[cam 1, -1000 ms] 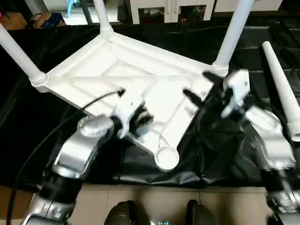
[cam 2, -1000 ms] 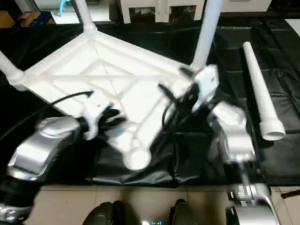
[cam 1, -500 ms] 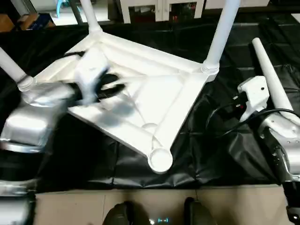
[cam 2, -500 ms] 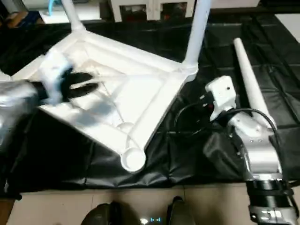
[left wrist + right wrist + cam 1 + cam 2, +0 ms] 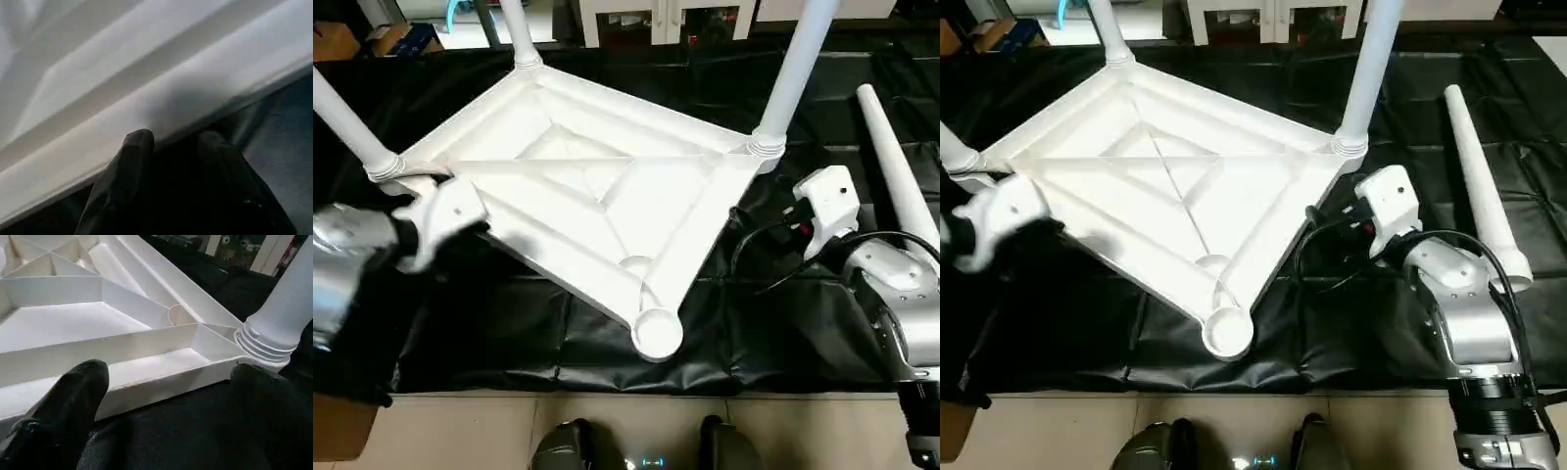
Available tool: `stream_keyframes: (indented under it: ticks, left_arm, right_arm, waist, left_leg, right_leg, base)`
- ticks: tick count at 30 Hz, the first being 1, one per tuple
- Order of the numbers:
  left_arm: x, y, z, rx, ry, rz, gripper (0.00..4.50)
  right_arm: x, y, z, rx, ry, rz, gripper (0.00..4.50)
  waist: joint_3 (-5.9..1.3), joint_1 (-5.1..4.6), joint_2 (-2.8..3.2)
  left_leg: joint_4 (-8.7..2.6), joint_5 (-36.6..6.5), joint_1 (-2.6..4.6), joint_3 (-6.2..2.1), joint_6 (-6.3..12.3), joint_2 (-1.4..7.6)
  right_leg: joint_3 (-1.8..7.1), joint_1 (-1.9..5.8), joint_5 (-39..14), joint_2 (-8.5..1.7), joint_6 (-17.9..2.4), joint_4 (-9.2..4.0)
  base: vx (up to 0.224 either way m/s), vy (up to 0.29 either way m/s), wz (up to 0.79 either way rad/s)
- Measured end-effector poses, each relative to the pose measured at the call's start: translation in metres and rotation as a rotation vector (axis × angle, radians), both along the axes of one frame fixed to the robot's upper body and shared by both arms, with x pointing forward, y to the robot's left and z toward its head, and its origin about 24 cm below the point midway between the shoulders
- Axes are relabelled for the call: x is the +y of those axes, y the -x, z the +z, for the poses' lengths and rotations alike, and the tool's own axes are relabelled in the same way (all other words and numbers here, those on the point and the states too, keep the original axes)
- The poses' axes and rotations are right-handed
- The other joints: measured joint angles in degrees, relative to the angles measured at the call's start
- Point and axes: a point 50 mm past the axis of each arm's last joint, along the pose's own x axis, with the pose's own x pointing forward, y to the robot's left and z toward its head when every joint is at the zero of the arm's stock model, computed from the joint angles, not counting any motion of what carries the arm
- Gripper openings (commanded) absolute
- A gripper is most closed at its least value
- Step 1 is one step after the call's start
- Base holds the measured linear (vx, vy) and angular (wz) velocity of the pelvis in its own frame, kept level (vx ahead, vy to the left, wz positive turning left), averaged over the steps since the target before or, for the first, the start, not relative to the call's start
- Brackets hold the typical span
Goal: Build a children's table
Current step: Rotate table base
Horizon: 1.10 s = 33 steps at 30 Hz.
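Observation:
The children's table top (image 5: 597, 196) lies upside down on a black mat, its X-ribbed underside up. Three white legs stand in its corner sockets: left (image 5: 350, 125), back (image 5: 519, 34) and right (image 5: 793, 78). The near corner socket (image 5: 656, 333) is an empty ring. A loose leg (image 5: 896, 186) lies on the mat at the right. My left gripper (image 5: 173, 142) is at the top's left rim near the left leg, its fingers (image 5: 137, 147) partly open with nothing between them. My right gripper (image 5: 173, 382) stands wide open over the mat, facing the rim beside the right leg's threaded base (image 5: 264, 345).
The black mat (image 5: 509, 333) ends at a tiled floor (image 5: 460, 431) by my feet. White furniture (image 5: 656, 15) and a cardboard box (image 5: 401, 39) stand behind the mat. Cables (image 5: 764, 264) trail from my right wrist across the mat.
My left arm swung from the top's near rim over the underside and out to the left rim. My right gripper drew back from the right corner onto the mat and has since held still.

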Motion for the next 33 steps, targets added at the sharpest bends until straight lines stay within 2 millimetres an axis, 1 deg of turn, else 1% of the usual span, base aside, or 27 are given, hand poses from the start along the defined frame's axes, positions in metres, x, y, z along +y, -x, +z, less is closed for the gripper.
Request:
stream_keyframes:
  ticks: [3, 6, 10, 12, 18, 21, 24, 27, 30, 32, 33]
  left_arm:
    - [-0.004, 0.001, -0.003, 0.004, -0.03, -0.033, 1.73]
    - [-0.012, 0.001, -0.004, -0.014, -0.041, -0.093, 1.73]
    - [-0.027, -0.001, -0.006, -0.053, -0.053, -0.182, 1.73]
    - [-0.031, -0.003, -0.008, -0.063, -0.069, -0.207, 1.73]
    - [-0.034, -0.007, -0.012, -0.109, -0.126, -0.255, 1.73]
    - [-0.035, -0.008, -0.013, -0.124, -0.151, -0.272, 1.73]
    - [-0.035, -0.007, -0.015, -0.118, -0.154, -0.272, 1.73]
    - [-0.037, -0.007, -0.019, -0.108, -0.135, -0.27, 1.73]
    - [-0.04, -0.006, -0.024, -0.099, -0.117, -0.272, 1.73]
    - [-0.044, -0.005, -0.026, -0.092, -0.107, -0.283, 1.73]
    - [-0.044, -0.004, -0.027, -0.087, -0.105, -0.285, 1.73]
  right_arm:
    - [-0.001, 0.0, -0.001, 0.0, 0.012, -0.014, 4.5]
    - [-0.003, -0.001, -0.002, 0.006, 0.025, -0.023, 4.5]
    - [-0.004, -0.001, -0.002, 0.008, 0.028, -0.025, 4.5]
    - [-0.004, -0.001, -0.002, 0.011, 0.028, -0.025, 4.5]
    - [-0.004, 0.001, -0.008, 0.039, 0.043, -0.025, 4.5]
    - [-0.005, 0.001, -0.015, 0.075, 0.058, -0.028, 4.5]
    - [-0.003, -0.001, -0.019, 0.086, 0.043, -0.035, 4.5]
    - [0.006, -0.011, -0.022, 0.09, 0.01, -0.054, 4.5]
    - [0.015, -0.02, -0.026, 0.099, -0.014, -0.057, 4.5]
    - [0.024, -0.029, -0.026, 0.1, -0.036, -0.046, 4.5]
    - [0.029, -0.035, -0.027, 0.104, -0.05, -0.041, 4.5]
  waist:
    - [-0.02, -0.03, -0.03]
    - [-0.02, 0.24, -0.02]
    - [-0.04, 0.91, 0.0]
    - [-0.04, 0.92, 0.0]
    - [-0.05, 0.88, 0.02]
    - [-0.06, 0.89, 0.03]
    - [-0.14, 0.65, 0.13]
    - [-0.17, 0.13, 0.17]
    - [-0.16, -0.71, 0.15]
    - [-0.11, -1.35, 0.08]
    - [-0.06, -1.84, 0.0]
  left_leg:
    - [0.0, 0.0, 0.07, -0.02, -0.04, 0.01]
    - [0.0, 0.0, 0.06, -0.01, -0.03, -0.01]
    - [0.0, 0.0, 0.05, 0.12, -0.02, -0.06]
    - [0.03, 0.1, 0.03, 0.2, 0.07, -0.08]
    - [0.05, 0.1, 0.04, 0.16, 0.1, -0.17]
    - [0.05, 0.1, 0.05, 0.14, 0.09, -0.15]
    - [0.05, 0.1, 0.12, 0.12, 0.09, -0.17]
    - [0.03, 0.1, 0.38, 0.08, 0.08, -0.17]
    - [-0.09, 0.1, 0.93, 0.01, 0.06, -0.16]
    - [-0.16, 0.1, 1.02, -0.08, 0.05, -0.16]
    - [-0.16, 0.1, 1.03, -0.21, 0.04, -0.16]
  right_leg:
    - [0.02, 0.0, 0.0, 0.02, 0.0, 0.08]
    - [0.1, 0.02, 0.0, 0.02, 0.0, 0.09]
    - [0.6, 0.1, 0.0, 0.04, 0.0, 0.08]
    - [0.71, 0.15, 0.0, 0.04, 0.0, 0.07]
    - [0.73, 0.22, 0.0, 0.02, 0.0, 0.08]
    - [0.73, 0.31, 0.0, 0.02, 0.0, 0.08]
    - [0.74, 0.37, 0.0, 0.02, 0.0, 0.07]
    - [0.74, 0.53, 0.0, 0.02, 0.0, 0.04]
    - [0.75, 0.91, -0.2, 0.02, 0.4, -0.01]
    - [0.73, 0.85, -0.2, 0.02, 0.4, -0.09]
    - [0.72, 0.82, -0.2, 0.01, 0.4, -0.11]
  base:
    - [0.0, 0.0, 0.0]
    - [0.0, 0.0, 0.0]
    - [0.0, 0.0, 0.0]
    - [0.0, 0.0, 0.0]
    - [0.0, 0.0, 0.0]
    - [0.0, 0.0, 0.0]
    - [0.0, 0.0, 0.0]
    - [0.0, 0.0, 0.0]
    - [0.0, 0.0, 0.0]
    - [0.0, 0.0, 0.0]
    - [0.0, 0.0, 0.0]
